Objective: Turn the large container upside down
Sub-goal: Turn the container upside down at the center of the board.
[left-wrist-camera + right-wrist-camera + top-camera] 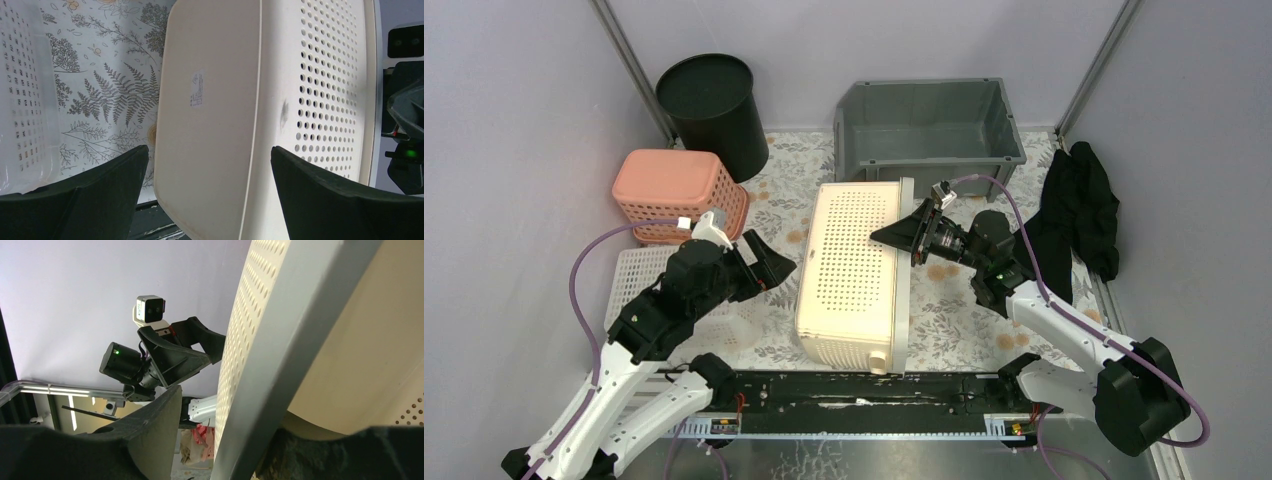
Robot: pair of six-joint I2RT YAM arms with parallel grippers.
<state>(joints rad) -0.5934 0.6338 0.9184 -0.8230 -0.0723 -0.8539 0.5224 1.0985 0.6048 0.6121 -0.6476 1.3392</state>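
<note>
The large container (pixel 849 270) is a cream perforated bin lying on its side mid-table, its smooth bottom facing left and its rim facing right. My left gripper (pixel 774 262) hovers open just left of it, apart from it. In the left wrist view the container's bottom and perforated wall (pixel 215 100) fill the space ahead of the wide-open left gripper (pixel 210 150). My right gripper (pixel 894 238) is at the rim. In the right wrist view the right gripper (pixel 230 415) straddles the rim (pixel 285 340), open, with a gap between the outer finger (pixel 160 415) and the wall.
A black bucket (pixel 709 105) and a grey bin (pixel 929 125) stand at the back. A pink basket (pixel 679 195) and a white perforated tray (pixel 639 290) are on the left. Black cloth (pixel 1079 210) lies by the right wall. A black rail (pixel 864 395) runs along the near edge.
</note>
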